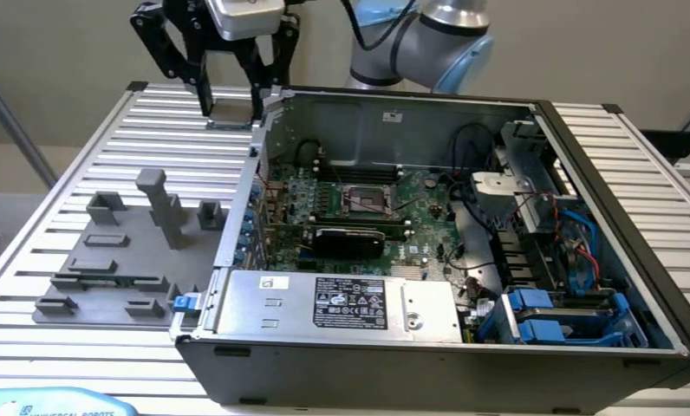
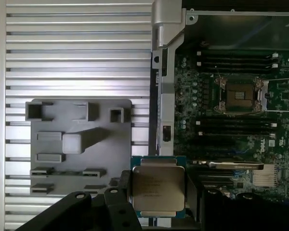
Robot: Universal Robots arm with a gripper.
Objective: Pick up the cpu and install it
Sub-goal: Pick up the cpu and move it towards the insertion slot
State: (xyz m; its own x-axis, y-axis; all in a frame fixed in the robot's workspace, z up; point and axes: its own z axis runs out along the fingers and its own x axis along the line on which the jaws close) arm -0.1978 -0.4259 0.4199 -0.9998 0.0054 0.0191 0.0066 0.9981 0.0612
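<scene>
Operator: Black fingers (image 2: 124,191) sit right up against the wrist cam, one on each side of the cpu (image 2: 159,186) and pressed to its edges. So the gripper (image 2: 159,192) is clamped on it. Silvery lid faces the camera, with a greenish rim round it.

Other: is it off the table or sitting on it?

Operator: it's off the table. On the exterior view the gripper (image 1: 231,111) hangs with its tips well above the slatted aluminium table (image 1: 148,139) and the cpu (image 1: 231,113) between them. It's up above the open pc case's side wall on the exterior view's left. The chip isn't touching the slats.

Other: and the socket?

Operator: it's inside the case on the green motherboard (image 1: 420,217), a black-framed square socket (image 1: 365,201) about mid-board. It's well apart from the cpu. The wrist cam shows the same socket (image 2: 240,95) on the board (image 2: 231,139).

Other: anything else around?

Operator: a grey fixture block (image 1: 120,260) lies on the table on the exterior view's left of the case, well apart from the gripper. The wrist cam has it too (image 2: 79,139), on the slats (image 2: 77,48). A power supply (image 1: 345,303) with a black label sits at the near end of the case. The arm's silver and blue joint (image 1: 432,35) is up behind the back wall.
</scene>
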